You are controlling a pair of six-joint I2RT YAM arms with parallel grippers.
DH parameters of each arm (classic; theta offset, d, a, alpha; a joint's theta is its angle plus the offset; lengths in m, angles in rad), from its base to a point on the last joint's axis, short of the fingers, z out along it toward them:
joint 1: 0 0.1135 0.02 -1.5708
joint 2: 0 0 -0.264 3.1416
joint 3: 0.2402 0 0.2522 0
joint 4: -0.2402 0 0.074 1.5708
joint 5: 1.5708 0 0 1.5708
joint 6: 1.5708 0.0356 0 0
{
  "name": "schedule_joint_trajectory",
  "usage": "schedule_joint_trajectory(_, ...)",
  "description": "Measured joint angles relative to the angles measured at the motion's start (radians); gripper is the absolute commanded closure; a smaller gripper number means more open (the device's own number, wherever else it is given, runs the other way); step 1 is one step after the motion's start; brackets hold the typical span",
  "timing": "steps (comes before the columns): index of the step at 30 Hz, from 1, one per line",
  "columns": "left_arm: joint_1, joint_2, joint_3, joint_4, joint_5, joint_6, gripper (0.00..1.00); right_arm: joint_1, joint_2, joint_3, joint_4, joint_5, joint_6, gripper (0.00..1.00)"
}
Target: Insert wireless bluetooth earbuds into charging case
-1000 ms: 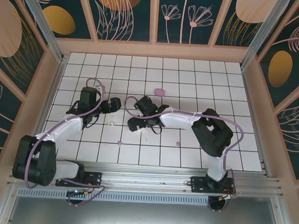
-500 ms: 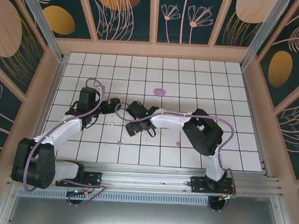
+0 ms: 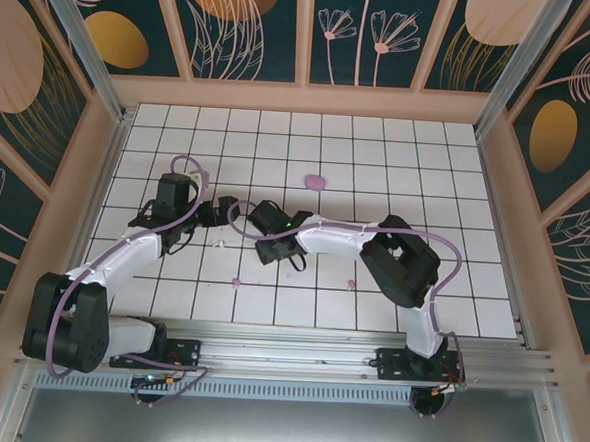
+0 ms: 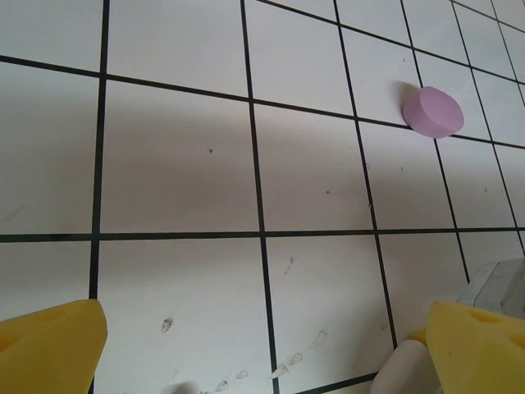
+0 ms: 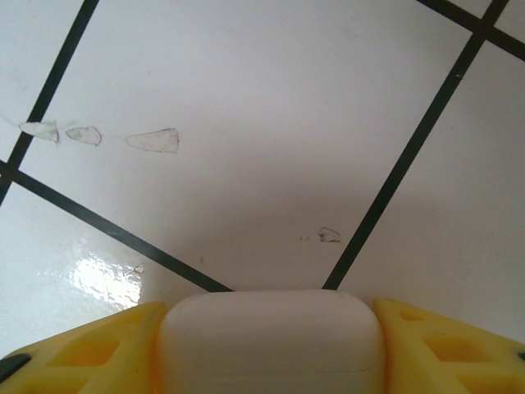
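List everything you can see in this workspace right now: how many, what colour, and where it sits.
charging case: one, white, on the table, gripped from both sides
disc: one, lilac, far of centre, alone
small pieces: two, lilac, near part of the table, apart; too small to identify
table: one, white tiles, black grid lines
enclosure panels: several, dark with orange and pink plant patterns, around the table
left gripper: one, yellow fingers, open, empty, beside the case
right gripper: one, yellow fingers, shut on the case

White case (image 5: pixel 271 336), black-gridded white table (image 4: pixel 180 164)
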State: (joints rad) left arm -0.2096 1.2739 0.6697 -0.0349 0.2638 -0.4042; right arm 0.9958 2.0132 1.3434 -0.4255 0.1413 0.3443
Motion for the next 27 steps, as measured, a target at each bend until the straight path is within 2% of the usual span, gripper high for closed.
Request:
schedule_joint_trajectory(9,0.0,-0.082,-0.03,0.069,0.078,0.008,0.02,-0.031,-0.061,-0.018,-0.015,-0.019,0.163,0.46)
schedule_joint_trajectory(17,-0.01,-0.241,-0.128,0.249,0.178,0.026,0.02,-0.091,-0.314,-0.015,0.016,-0.018,0.319,0.45)
schedule_joint_trajectory(23,-0.143,-0.26,-0.15,0.435,0.208,0.035,0.02,-0.091,-0.441,0.05,0.054,0.002,0.377,0.45)
schedule_joint_trajectory(27,-0.253,-0.243,-0.18,0.621,0.214,0.025,0.08,-0.091,-0.498,0.026,0.103,0.007,0.422,0.44)
